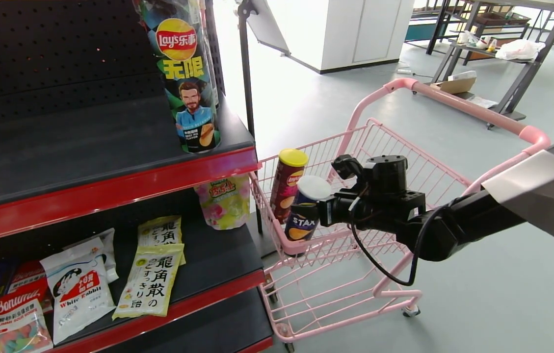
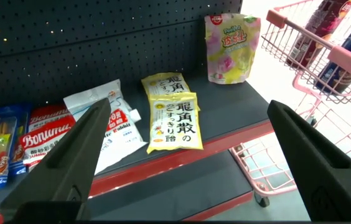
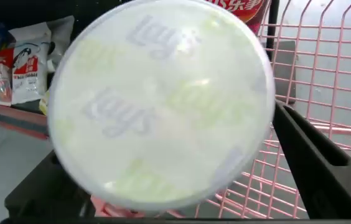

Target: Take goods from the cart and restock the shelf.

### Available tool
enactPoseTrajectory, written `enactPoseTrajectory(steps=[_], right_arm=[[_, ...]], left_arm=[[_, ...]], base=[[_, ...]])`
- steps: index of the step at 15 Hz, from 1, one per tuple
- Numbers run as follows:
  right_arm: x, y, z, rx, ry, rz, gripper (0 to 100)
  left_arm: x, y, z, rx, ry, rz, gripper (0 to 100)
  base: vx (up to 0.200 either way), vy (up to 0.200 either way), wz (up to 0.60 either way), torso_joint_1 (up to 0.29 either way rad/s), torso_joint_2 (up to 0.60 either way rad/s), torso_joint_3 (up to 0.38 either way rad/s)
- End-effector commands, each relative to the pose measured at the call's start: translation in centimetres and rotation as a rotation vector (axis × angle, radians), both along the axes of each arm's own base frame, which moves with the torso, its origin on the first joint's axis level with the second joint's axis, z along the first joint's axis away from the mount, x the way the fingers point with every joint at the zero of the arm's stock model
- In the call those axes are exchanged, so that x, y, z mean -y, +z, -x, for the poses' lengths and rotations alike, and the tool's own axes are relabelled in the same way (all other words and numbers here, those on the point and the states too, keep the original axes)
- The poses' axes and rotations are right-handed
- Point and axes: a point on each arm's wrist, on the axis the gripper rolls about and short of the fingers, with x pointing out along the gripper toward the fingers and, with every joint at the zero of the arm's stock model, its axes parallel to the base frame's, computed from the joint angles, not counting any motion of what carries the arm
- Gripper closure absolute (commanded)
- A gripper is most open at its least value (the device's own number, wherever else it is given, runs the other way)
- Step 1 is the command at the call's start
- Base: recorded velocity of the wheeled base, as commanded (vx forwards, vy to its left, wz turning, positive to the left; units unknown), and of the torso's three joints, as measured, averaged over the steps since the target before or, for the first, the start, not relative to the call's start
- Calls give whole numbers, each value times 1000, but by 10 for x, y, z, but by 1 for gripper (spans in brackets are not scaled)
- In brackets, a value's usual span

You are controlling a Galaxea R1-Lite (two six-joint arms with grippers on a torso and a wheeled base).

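One near-upright can [image 1: 301, 228] between right pincer's open fingers at cart [image 1: 473, 110] front corner, centre frame; shelf [image 1: 110, 193] lies upper left. Left pincer [image 2: 188, 106] released, idle.

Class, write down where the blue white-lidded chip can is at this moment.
In the head view the blue can is near centre, between the open fingers of the right gripper at the shelf-side corner of the pink cart, beside the maroon can.

Head cam: high, down onto shelf [image 1: 110, 189], cart [image 1: 473, 110]. L wrist cam shares both, nearer. R wrist: tight on can [image 3: 163, 102] lid.
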Motion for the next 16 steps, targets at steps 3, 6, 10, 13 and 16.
enactPoseTrajectory(steps=[3,6,10,13,16], right_arm=[[-8,-20,-16,-18,-2,8,0],[-12,-23,-25,-3,-10,4,100],[-10,-21,-26,-17,-30,-22,100],[-5,-2,-17,17,-48,-25,100],[5,39,-1,93,-61,-58,100]], left_arm=[[0,0,0,-1,1,0,0],[0,0,0,-1,-1,0,0],[0,0,0,-1,1,0,0],[0,0,0,-1,-1,0,0],[0,0,0,-1,-1,0,0]], base=[[0,0,0,0,0,0],[0,0,0,0,0,0],[0,0,0,0,0,0],[0,0,0,0,0,0],[0,0,0,0,0,0]])
